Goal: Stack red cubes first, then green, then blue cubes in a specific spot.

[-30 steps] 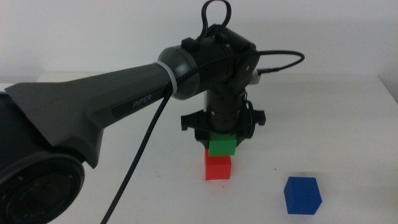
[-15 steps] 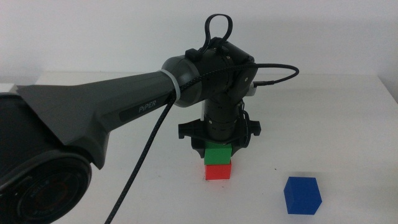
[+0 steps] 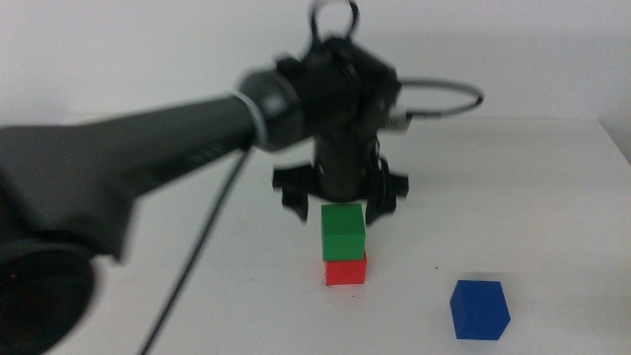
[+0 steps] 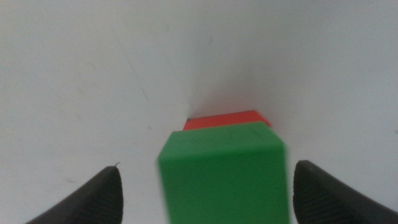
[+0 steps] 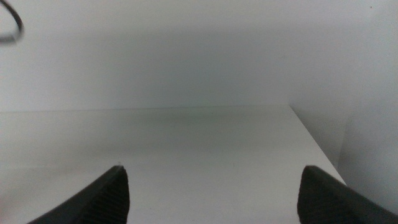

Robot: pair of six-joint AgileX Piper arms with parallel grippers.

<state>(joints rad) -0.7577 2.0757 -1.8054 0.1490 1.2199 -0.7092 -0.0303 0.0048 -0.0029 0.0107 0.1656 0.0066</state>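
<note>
Green (image 3: 343,232) sits squarely on red (image 3: 346,269) at the centre of the middle view, a two-cube stack on the white table (image 3: 552,187). The left gripper (image 3: 340,202) hangs just above and behind it, blurred, jaws spread wider than the cube and touching nothing. Blue (image 3: 479,309) rests well apart at lower right.

Left wrist view: green (image 4: 225,174) fills the lower centre between the parted jaws, clear of both, red (image 4: 227,119) peeking beyond it.

Right wrist view: the right gripper (image 5: 214,193) stands spread wide over bare table (image 5: 205,143), holding nothing.
</note>
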